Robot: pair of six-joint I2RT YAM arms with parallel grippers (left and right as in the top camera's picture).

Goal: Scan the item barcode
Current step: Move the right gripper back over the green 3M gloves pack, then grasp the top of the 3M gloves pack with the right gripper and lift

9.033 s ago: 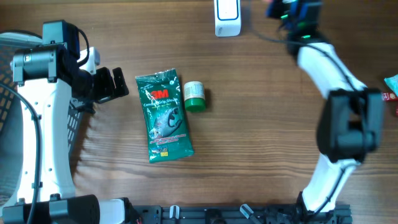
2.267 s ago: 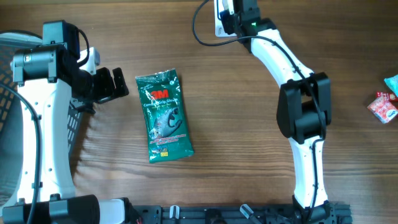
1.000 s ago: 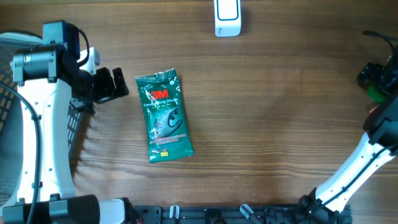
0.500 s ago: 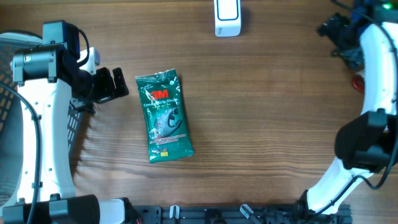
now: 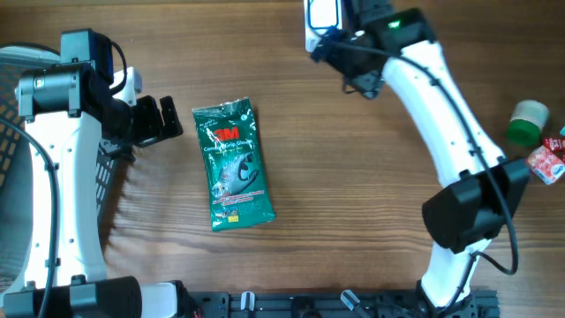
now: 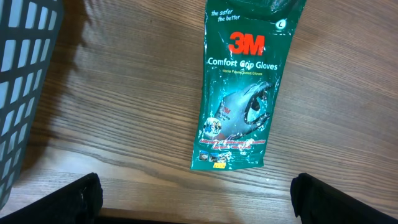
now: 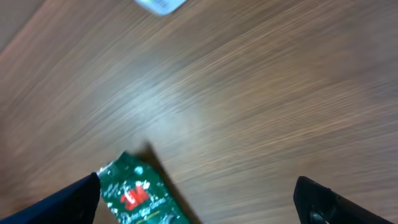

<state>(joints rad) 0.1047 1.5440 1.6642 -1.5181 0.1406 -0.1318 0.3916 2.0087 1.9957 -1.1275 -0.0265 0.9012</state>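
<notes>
A green 3M glove packet [image 5: 233, 165] lies flat left of centre, printed face up; the left wrist view has the packet [image 6: 245, 93] straight ahead, and it shows again [image 7: 140, 194] blurred at the lower left of the right wrist view. The white scanner [image 5: 322, 22] stands at the far edge. My left gripper [image 5: 159, 119] is open just left of the packet, nothing between its fingers [image 6: 81, 198]. My right gripper [image 5: 351, 69] hangs open and empty beside the scanner, above bare wood. A green-capped bottle [image 5: 528, 122] lies at the far right.
A dark mesh basket [image 5: 110, 168] stands at the left edge behind my left arm, and its wall [image 6: 25, 74] fills the left of the left wrist view. A red packet [image 5: 547, 163] lies below the bottle at the right edge.
My right arm has swung from the far right edge across to the top centre beside the scanner. The bottle now lies in plain view at the right. Left arm and packet unmoved.
</notes>
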